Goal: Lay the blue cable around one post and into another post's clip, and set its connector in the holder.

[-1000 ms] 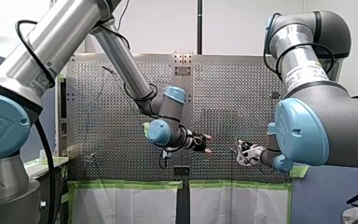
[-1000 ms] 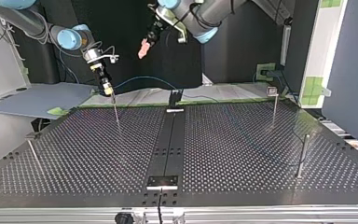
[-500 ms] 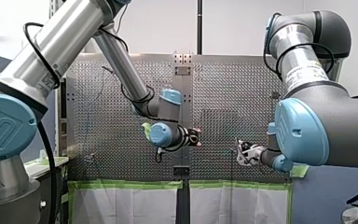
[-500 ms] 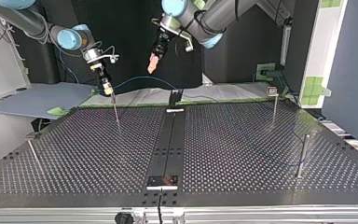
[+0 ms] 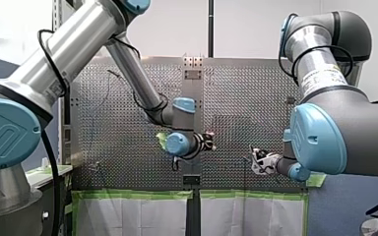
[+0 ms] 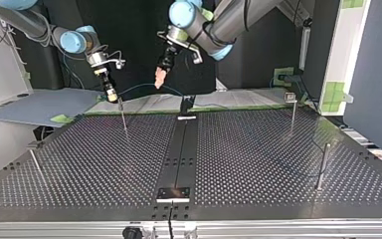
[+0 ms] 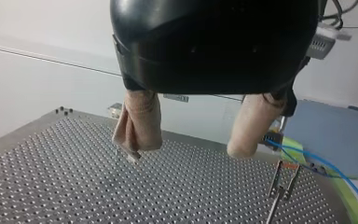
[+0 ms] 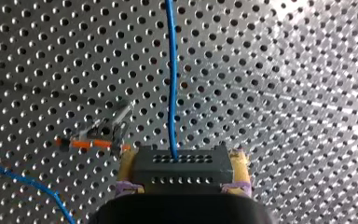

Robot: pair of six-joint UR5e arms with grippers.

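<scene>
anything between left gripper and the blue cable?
Nothing visible. My left gripper is open and empty in free air; the blue cable runs past beside one finger, its connector held by my right gripper. The clip post stands beside the cable, not between.

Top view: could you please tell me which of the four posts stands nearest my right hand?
The farther post of the two on the view's left, just beneath my right hand, which holds the connector; the other three stand well apart from it.
</scene>
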